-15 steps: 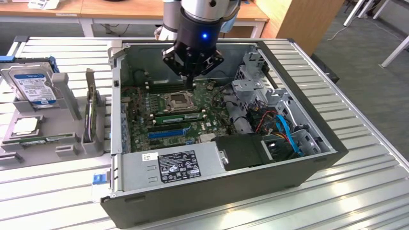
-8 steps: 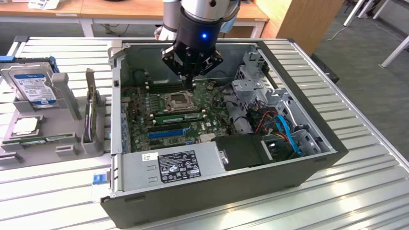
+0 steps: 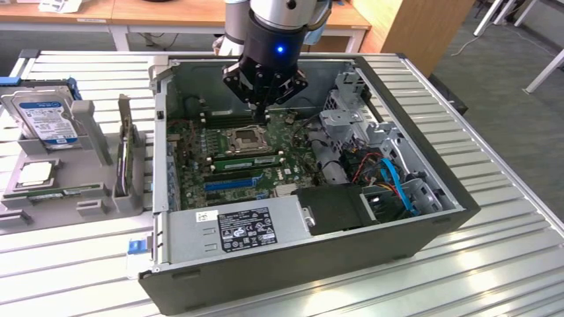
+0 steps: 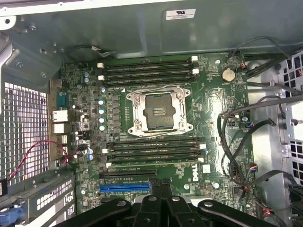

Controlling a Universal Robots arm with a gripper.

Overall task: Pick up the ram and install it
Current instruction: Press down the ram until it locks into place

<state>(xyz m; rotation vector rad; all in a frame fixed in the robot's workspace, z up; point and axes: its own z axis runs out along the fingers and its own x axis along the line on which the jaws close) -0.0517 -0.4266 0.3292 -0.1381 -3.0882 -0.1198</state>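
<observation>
Your gripper (image 3: 267, 113) hangs inside the open computer case (image 3: 440, 218), fingers (image 4: 161, 189) pressed together with nothing between them, as far as the wrist view shows. The ram (image 3: 63, 192) lies well apart from them, on the grey holder (image 3: 97, 129) outside the case.

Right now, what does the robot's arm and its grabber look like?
The arm is a shiny silver-grey tube. Below it sits a round black wrist part with a small glowing blue light. The gripper is black too, built from chunky angular links with round bolts, narrowing toward its tip.
</observation>
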